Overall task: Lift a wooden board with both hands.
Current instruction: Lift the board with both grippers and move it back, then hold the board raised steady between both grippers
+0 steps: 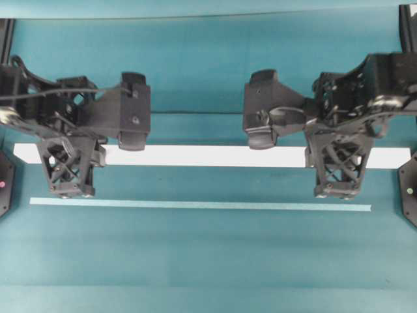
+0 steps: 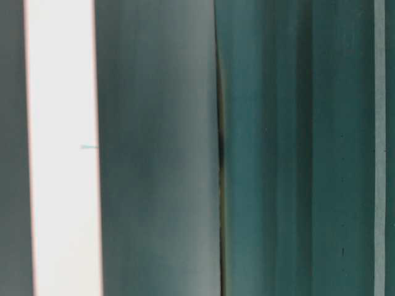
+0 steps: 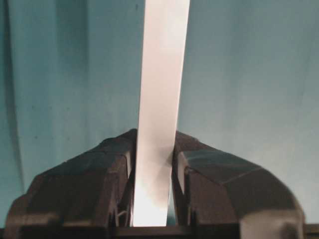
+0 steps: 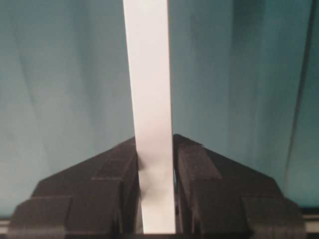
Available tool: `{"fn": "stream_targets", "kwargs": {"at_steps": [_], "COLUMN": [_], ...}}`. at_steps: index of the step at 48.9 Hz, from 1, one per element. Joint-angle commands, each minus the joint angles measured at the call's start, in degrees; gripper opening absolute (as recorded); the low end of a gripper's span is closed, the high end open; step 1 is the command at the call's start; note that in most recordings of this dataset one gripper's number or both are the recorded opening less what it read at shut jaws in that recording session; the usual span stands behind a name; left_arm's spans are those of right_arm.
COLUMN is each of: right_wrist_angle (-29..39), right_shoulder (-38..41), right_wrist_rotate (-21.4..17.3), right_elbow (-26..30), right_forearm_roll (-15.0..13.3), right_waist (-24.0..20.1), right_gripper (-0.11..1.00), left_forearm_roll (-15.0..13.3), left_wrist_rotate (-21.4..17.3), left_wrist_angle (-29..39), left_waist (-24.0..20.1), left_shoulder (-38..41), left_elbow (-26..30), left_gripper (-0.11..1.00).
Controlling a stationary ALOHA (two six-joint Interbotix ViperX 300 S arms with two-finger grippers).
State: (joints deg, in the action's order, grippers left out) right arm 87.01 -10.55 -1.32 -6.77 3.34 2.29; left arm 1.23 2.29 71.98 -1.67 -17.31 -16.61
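The wooden board [image 1: 195, 155] is a long white plank lying level across the teal table, left to right. My left gripper [image 1: 68, 156] is shut on it near its left end. My right gripper [image 1: 335, 156] is shut on it near its right end. In the left wrist view the board [image 3: 162, 74] runs straight out from between the black fingers, which press on both of its edges; the gripper [image 3: 153, 164] holds it squarely. The right wrist view shows the same grip [image 4: 155, 159] on the board [image 4: 147, 64]. At table level the board [image 2: 62, 148] is a blurred white band.
A thin pale teal tape strip [image 1: 195, 205] lies parallel to the board, nearer the front edge. Black stands sit at the left [image 1: 5, 182] and right [image 1: 409, 189] table edges. A dark seam [image 1: 195, 112] crosses the cloth behind the board.
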Motion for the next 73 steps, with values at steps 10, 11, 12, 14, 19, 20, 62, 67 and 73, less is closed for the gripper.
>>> {"fn": "stream_targets", "kwargs": {"at_steps": [10, 11, 12, 14, 19, 20, 62, 67, 73], "right_wrist_angle": [3.52, 3.6, 3.78, 4.04, 4.57, 4.66, 5.89, 5.89, 5.89], "right_shoulder": [0.44, 0.44, 0.53, 0.53, 0.62, 0.62, 0.53, 0.26, 0.26], "right_wrist_rotate": [-3.69, -3.78, -3.96, -4.04, -4.31, -4.31, -4.31, -4.31, -4.31], "right_elbow": [8.88, 9.23, 9.76, 10.46, 11.78, 12.04, 16.26, 16.26, 16.35], "right_forearm_roll": [-0.18, -0.26, -0.26, -0.35, -0.35, -0.35, -1.32, -2.2, -2.2], "right_waist": [0.09, 0.09, 0.09, 0.09, 0.09, 0.09, 0.44, 0.44, 0.53], "right_gripper": [0.21, 0.21, 0.21, 0.21, 0.21, 0.21, 0.21, 0.21, 0.21], "left_forearm_roll": [0.09, 0.26, 0.26, 0.26, 0.26, 0.26, 0.26, 0.26, 0.26], "left_wrist_rotate": [0.0, -0.09, -0.18, -0.35, -1.93, -2.2, -2.11, -2.11, -1.93], "left_wrist_angle": [3.69, 4.13, 4.48, 5.19, 6.59, 6.94, 14.15, 14.24, 14.24], "left_waist": [-0.26, -0.26, -0.26, -0.26, -0.35, -0.53, 0.35, 0.35, 0.35], "left_shoulder": [0.79, 0.97, 1.05, 1.32, 1.76, 1.93, 4.48, 4.48, 4.39], "left_elbow": [8.96, 9.67, 10.2, 11.34, 14.59, 15.29, 25.22, 25.58, 25.49], "left_gripper": [0.17, 0.17, 0.17, 0.17, 0.17, 0.17, 0.17, 0.17, 0.17]}}
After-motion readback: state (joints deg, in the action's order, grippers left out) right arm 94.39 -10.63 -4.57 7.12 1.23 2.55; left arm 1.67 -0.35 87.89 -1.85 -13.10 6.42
